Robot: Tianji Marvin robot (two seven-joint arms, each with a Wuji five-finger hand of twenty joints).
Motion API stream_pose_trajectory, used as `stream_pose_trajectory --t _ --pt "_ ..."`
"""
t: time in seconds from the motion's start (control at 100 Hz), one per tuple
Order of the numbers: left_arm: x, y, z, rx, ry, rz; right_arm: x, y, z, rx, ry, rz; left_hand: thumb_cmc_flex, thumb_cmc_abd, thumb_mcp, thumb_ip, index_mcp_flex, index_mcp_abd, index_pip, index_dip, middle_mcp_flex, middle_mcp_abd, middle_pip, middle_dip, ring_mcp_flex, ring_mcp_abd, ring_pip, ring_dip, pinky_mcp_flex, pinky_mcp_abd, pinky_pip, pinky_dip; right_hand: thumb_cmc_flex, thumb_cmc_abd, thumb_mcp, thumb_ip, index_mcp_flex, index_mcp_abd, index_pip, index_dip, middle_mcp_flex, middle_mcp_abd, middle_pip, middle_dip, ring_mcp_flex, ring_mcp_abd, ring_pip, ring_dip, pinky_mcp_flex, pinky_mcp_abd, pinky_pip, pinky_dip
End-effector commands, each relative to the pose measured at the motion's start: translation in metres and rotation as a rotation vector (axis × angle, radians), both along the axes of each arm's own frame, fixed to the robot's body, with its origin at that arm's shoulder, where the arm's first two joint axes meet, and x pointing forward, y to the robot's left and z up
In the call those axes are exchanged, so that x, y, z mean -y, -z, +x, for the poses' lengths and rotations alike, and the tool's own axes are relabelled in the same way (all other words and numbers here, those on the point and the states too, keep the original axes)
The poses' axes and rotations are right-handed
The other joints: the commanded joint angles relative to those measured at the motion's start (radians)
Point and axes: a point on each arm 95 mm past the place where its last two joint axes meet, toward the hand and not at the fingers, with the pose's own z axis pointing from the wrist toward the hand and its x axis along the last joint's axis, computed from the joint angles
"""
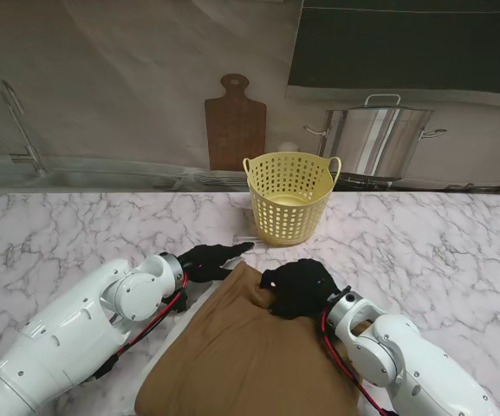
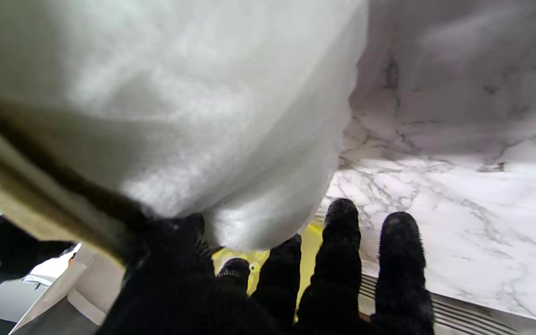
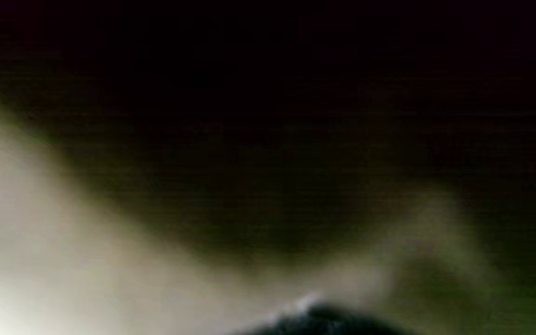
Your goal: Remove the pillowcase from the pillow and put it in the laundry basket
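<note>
Stand view: right hand (image 1: 300, 286) fingers bunched on brown pillowcase (image 1: 250, 355), left hand (image 1: 208, 260) fingers extended beside it

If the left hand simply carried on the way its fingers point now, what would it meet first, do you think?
Probably the yellow laundry basket. The left hand points along the marble table toward the basket's base, with nothing visible between; depth is hard to judge.
</note>
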Motion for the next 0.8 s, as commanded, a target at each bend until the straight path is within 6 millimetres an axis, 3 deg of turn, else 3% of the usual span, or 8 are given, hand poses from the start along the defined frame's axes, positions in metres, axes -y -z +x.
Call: stream_pose_trajectory --t 0.0,0.29,0.57,0.63,0.72,0.79 --pt "0.002 0.003 0.0 -0.019 0.003 0.008 -0.008 0.001 -0.001 0.008 -0.027 0.006 0.044 0.041 0.015 0.007 -0.004 -0.023 0.004 0.017 -0.011 -0.015 -0.005 0.007 0.016 -0.01 0.002 0.015 -0.005 -0.008 -0.193 0.006 0.169 0.009 0.147 0.045 0.071 -0.199 0.123 0.019 0.027 -0.037 0.1 0.043 0.067 -0.173 0.081 0.052 0.007 -0.022 0.006 -0.017" --pt "0.008 -0.007 -0.007 -0.003 0.023 -0.043 -0.016 -0.001 0.005 0.103 -0.086 0.073 0.035 0.04 0.011 0.005 -0.011 -0.019 0.0 0.017 0.003 -0.026 0.005 0.006 0.025 -0.013 0.002 0.013 -0.002 -0.007 -0.194 0.003 0.171 0.056 0.12 0.029 0.054 -0.229 0.136 0.033 -0.012 -0.058 0.072 0.074 0.018 -0.17 0.027 0.056 -0.036 -0.023 -0.049 -0.039" --pt "0.012 -0.023 -0.009 0.042 0.04 -0.065 -0.015 -0.003 0.008 0.127 -0.098 0.093 0.032 0.031 0.011 0.006 0.027 -0.019 0.013 0.023 0.056 -0.044 0.024 0.013 0.038 -0.011 0.008 0.016 0.002 -0.004 -0.184 0.006 0.153 0.117 0.047 0.046 0.002 -0.218 0.126 0.002 -0.048 -0.056 -0.001 0.051 -0.048 -0.147 -0.058 0.053 -0.086 -0.005 -0.077 -0.031" --pt "0.013 -0.018 -0.008 0.013 0.051 -0.047 -0.014 -0.002 0.008 0.125 -0.093 0.086 0.03 0.027 0.012 0.006 0.046 -0.016 0.019 0.026 0.075 -0.044 0.03 0.015 0.043 -0.01 0.008 0.015 0.001 0.0 -0.185 0.005 0.116 0.152 0.012 0.052 -0.005 -0.204 0.118 -0.01 -0.071 -0.053 -0.016 0.04 -0.087 -0.127 -0.077 0.052 -0.12 0.014 -0.083 -0.025" --pt "0.014 -0.006 -0.007 -0.033 0.052 -0.022 -0.01 -0.001 0.007 0.119 -0.077 0.084 0.031 0.021 0.013 0.006 0.066 -0.011 0.025 0.03 0.095 -0.048 0.034 0.017 0.047 -0.008 0.007 0.015 0.002 0.001 -0.185 0.004 -0.01 0.174 -0.064 0.066 -0.057 -0.136 0.079 -0.075 -0.149 -0.048 -0.019 -0.029 -0.159 -0.107 -0.125 0.042 -0.16 0.023 -0.092 -0.011" --pt "0.014 0.002 -0.007 -0.054 0.052 -0.007 -0.006 0.0 0.006 0.11 -0.056 0.089 0.035 0.013 0.014 0.007 0.072 -0.011 0.027 0.031 0.097 -0.048 0.032 0.018 0.047 -0.007 0.007 0.015 0.002 0.003 -0.186 0.003 -0.088 0.218 -0.109 0.09 -0.066 -0.077 -0.024 -0.107 -0.206 -0.03 -0.04 -0.083 -0.227 -0.086 -0.18 0.02 -0.19 0.025 -0.1 -0.007"
